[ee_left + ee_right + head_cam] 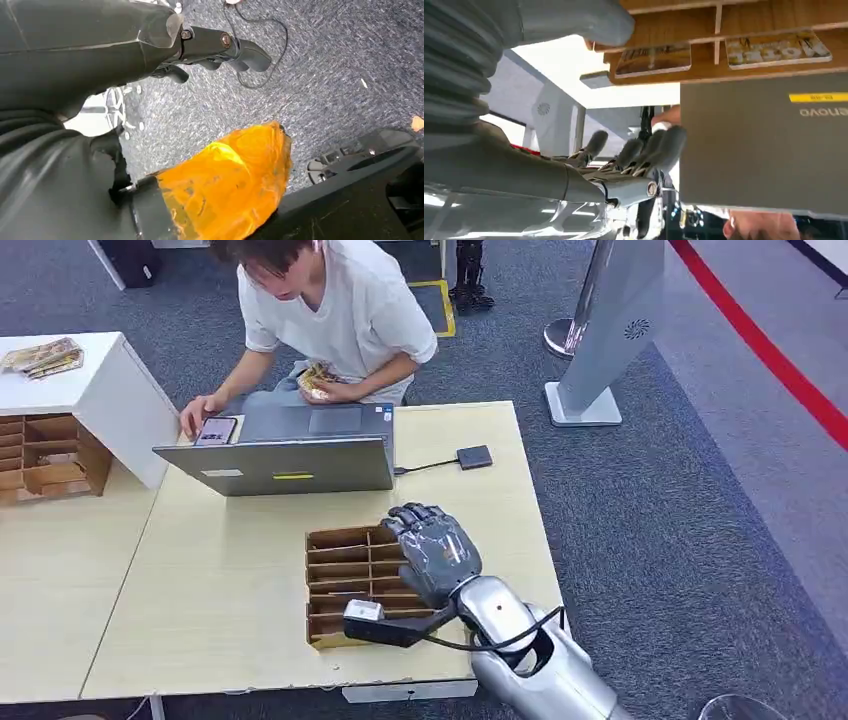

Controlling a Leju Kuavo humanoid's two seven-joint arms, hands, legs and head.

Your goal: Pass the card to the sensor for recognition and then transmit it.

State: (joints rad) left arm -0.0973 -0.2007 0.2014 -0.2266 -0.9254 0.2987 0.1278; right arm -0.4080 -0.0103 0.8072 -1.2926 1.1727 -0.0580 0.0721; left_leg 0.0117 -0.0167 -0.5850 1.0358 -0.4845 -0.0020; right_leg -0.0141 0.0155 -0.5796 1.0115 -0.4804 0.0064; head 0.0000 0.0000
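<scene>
A wooden slotted card box [345,570] lies in the middle of the pale table [220,590]. My right hand [432,552] hovers over its right end, fingers apart and bent downward, holding nothing. The right wrist view shows that hand's fingers [649,147] spread and empty, with two cards [653,59] [778,50] lying in the box's slots. The sensor [474,457], a small dark pad, lies on the table beyond the box, cabled to the laptop [285,455]. My left hand [220,47] hangs over the carpet, fingers loosely extended and empty.
A person [330,310] sits behind the laptop holding cards [314,381], one hand by a phone [215,430]. A second wooden box [50,455] and a white box [95,390] with cards on top stand at the left. A grey stand [610,330] rises at the back right.
</scene>
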